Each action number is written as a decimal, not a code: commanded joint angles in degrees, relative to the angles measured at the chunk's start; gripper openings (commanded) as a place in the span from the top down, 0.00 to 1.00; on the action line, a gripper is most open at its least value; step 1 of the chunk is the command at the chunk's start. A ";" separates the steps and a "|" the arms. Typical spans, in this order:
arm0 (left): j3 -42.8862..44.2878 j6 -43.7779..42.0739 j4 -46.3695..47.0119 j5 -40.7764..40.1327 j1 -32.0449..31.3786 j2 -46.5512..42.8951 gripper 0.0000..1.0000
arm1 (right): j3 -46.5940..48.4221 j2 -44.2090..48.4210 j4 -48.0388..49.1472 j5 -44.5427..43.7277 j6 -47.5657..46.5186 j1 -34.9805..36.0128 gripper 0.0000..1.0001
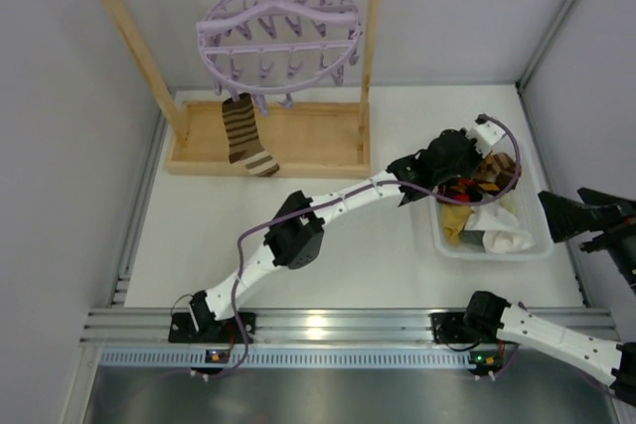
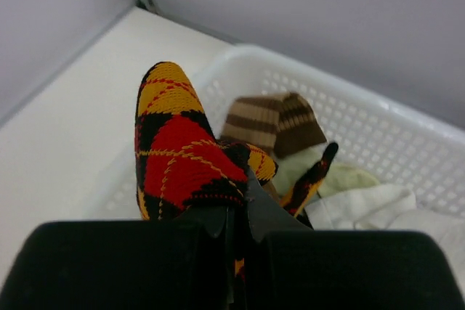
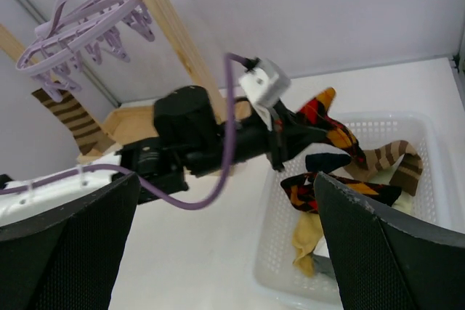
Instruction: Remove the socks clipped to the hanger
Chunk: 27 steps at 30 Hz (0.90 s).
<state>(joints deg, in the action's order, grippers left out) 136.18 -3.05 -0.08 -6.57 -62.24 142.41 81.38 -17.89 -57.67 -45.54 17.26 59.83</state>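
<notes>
Clamping soft, light argyle sock [image 2: 178, 150] in left gripper [image 2: 236, 212] over basket [image 2: 407, 172] mid-right, idling right gripper [image 3: 225, 179] wide open, leaving limp striped sock [image 1: 243, 136] clipped to hanger [image 1: 278, 32] upper left, best pinched near cuff.

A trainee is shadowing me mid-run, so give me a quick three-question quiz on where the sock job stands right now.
1. True or false: the left gripper is shut on the argyle sock at the white basket.
2. How many socks hang clipped on the lilac hanger?
3. The right gripper is: A) shut on the hanger; B) open and empty; C) out of view.
Key: 1 true; 2 one, the brown striped sock; 3 B.
</notes>
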 commanded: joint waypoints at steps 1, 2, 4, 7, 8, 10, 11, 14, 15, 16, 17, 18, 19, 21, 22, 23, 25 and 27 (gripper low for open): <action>3.39 1.28 0.43 9.70 -0.08 4.10 1.00 | 0.80 -0.57 -1.31 3.43 0.67 -0.07 0.00; 2.26 1.90 0.52 10.69 -0.16 4.54 0.97 | 0.18 -0.65 -1.39 3.44 0.76 -0.24 0.01; 0.85 2.17 0.43 11.84 -0.69 4.28 0.83 | -0.70 -0.92 -1.22 3.70 0.85 -0.16 0.01; -1.70 1.11 0.43 11.23 -2.09 1.83 0.66 | -2.63 -1.53 -0.25 3.88 1.03 -0.16 0.01; -2.14 1.20 0.34 11.31 -2.27 1.21 0.59 | -3.68 -1.53 0.10 4.23 1.11 -0.16 0.01; -2.32 1.55 0.34 10.97 -2.45 -0.99 0.37 | -4.39 -1.53 1.41 4.76 1.20 -0.16 0.01; -2.32 1.64 0.34 10.44 -2.45 -1.69 0.28 | -5.26 -1.45 1.94 5.02 1.29 -0.16 0.01; -2.41 1.38 -2.47 8.25 -2.45 -3.71 0.01 | -6.32 -0.92 3.97 6.16 1.38 -0.16 0.01; -2.41 0.86 -4.21 7.11 -2.54 -4.15 0.01 | -6.33 -0.92 4.32 6.25 1.55 -0.16 0.01; -2.67 0.85 -5.01 5.36 -2.54 -4.85 0.01 | -6.33 -1.09 4.32 6.25 1.73 -0.16 0.00; -2.59 1.03 -5.98 4.64 -2.62 -5.12 0.01 | -6.33 -1.27 4.32 6.25 1.82 -0.16 0.01; -2.67 1.20 -8.25 3.42 -2.63 -5.56 0.01 | -6.24 -1.53 4.49 6.43 1.73 -0.16 0.01; -3.28 1.38 -9.23 2.71 -2.63 -6.69 0.01 | -6.24 -1.71 4.58 6.60 1.73 -0.24 0.01; -5.56 2.16 -11.08 0.43 -2.71 -8.98 0.01 | -6.15 -2.15 4.76 6.87 1.90 -0.16 0.01; -10.01 2.52 -11.17 -0.19 -2.80 -12.21 0.01 | -6.15 -2.32 5.02 6.95 1.82 -0.16 0.00; -12.23 2.87 -11.09 -0.90 -2.89 -13.98 0.01 | -6.32 -2.41 5.28 7.13 1.73 -0.16 0.00; -17.15 4.70 -11.09 -4.31 -2.89 -17.93 0.01 | -6.67 -2.76 5.72 7.13 1.55 -0.16 0.00; -24.36 6.65 -10.91 -7.30 -2.71 -24.35 0.01 | -6.76 -3.20 6.34 7.13 1.29 -0.16 0.00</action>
<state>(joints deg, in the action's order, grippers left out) 117.86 0.32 -9.96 -7.75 -65.10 127.35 74.98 -19.05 -55.46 -39.38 18.28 59.83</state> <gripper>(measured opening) 0.987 0.993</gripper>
